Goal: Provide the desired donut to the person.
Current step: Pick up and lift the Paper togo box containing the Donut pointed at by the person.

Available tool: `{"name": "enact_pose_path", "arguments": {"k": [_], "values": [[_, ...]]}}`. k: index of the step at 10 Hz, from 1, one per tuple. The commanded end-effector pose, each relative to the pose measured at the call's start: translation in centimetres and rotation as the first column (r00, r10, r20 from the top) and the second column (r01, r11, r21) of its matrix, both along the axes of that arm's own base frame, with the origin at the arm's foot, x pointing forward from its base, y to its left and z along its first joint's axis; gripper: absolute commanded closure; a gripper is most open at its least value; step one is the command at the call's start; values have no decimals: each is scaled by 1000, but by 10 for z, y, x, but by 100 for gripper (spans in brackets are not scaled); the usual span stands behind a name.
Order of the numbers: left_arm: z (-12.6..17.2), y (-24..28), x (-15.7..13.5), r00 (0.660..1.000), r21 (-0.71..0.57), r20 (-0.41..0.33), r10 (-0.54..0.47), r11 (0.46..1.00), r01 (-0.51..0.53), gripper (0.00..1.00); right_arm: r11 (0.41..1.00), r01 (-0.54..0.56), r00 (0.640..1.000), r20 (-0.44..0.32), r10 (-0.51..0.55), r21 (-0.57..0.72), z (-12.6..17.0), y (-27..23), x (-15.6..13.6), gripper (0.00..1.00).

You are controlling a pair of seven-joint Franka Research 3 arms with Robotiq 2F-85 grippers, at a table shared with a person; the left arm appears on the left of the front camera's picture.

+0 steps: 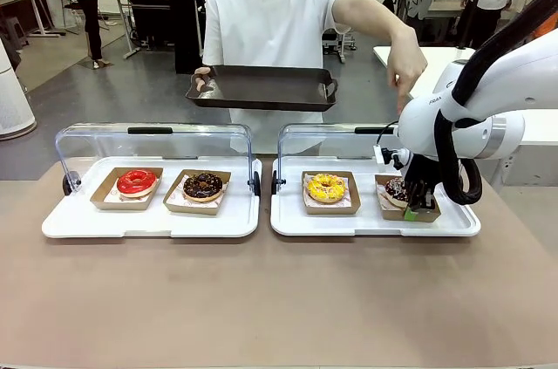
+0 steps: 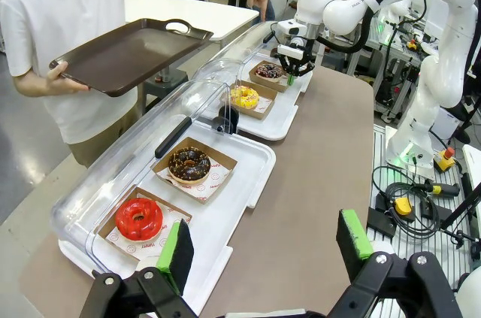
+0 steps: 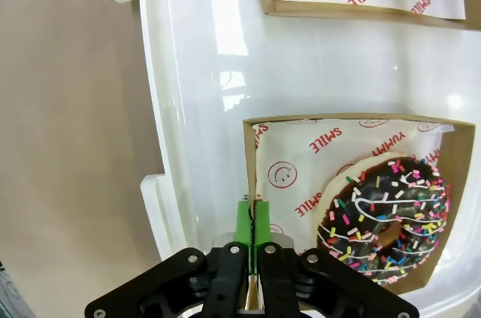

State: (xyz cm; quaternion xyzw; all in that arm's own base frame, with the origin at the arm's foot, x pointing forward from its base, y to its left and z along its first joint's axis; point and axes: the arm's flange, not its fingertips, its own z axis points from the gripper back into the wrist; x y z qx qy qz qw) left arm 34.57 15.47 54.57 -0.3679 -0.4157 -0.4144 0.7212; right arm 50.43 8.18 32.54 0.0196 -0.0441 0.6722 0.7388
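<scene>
Two display trays lie side by side on the table [image 1: 261, 299]: the left display tray [image 1: 148, 222] and the right display tray [image 1: 366, 225], each carrying two boxed donuts side by side. The right gripper [image 3: 252, 216] pinches the near wall of the rightmost donut box [image 3: 353, 117]. Beyond the table, the person [image 1: 270, 29] holds a serving tray [image 1: 261, 88] above the gap between the two

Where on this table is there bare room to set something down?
Widest: the brown tabletop between the left white tray, the right white tray and the robot's edge. The dark tray the person holds is bare too. Crowded: the gap between the white trays is narrow, and the right gripper is shut on the sprinkled donut's box.
</scene>
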Motion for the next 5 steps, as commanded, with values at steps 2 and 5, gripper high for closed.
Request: {"name": "enact_pose_path", "arguments": {"k": [2, 5], "values": [[1, 1, -1, 1000, -5, 4, -1, 1000, 1, 0, 1000, 3, 1000, 9, -3, -13, -3, 2, 3, 100], [1, 1, -1, 1000, -5, 4, -1, 1000, 1, 0, 997, -63, 998, -27, 62, -51, 14, 21, -13, 100]]}}
